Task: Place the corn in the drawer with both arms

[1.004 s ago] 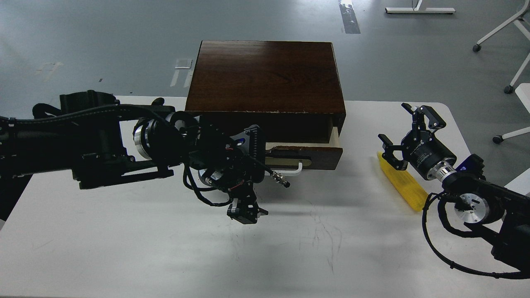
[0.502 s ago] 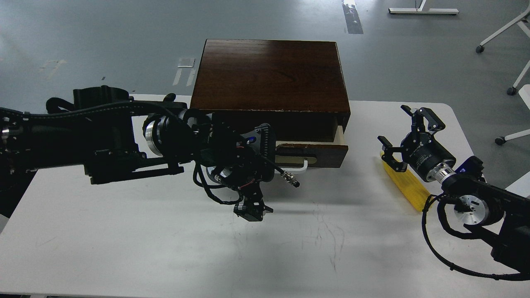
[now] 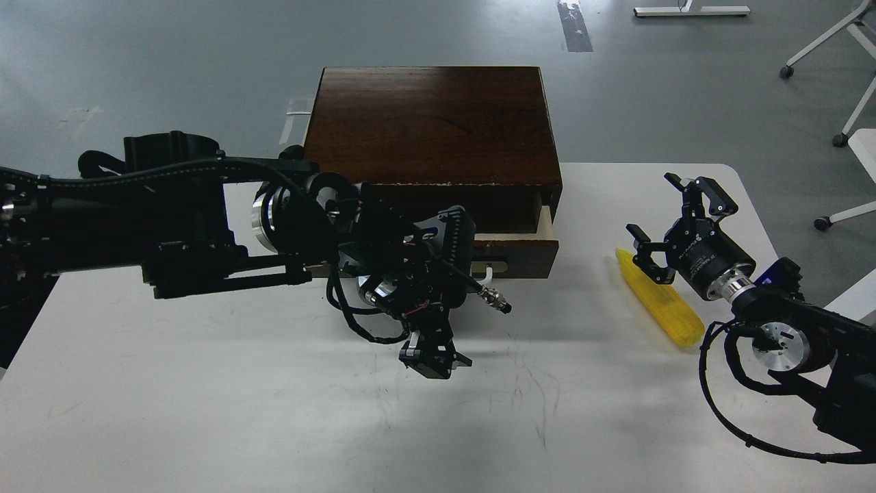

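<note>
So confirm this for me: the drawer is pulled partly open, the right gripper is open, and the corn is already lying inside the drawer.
Not quite. The head view shows the corn lying on the white table, right of the cabinet, beside the open right gripper. It is not in the drawer. The rest holds: the drawer is pulled partly open.

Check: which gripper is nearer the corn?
Right. The right gripper hangs open at the corn's far end; the left gripper is well left, before the drawer.
</note>
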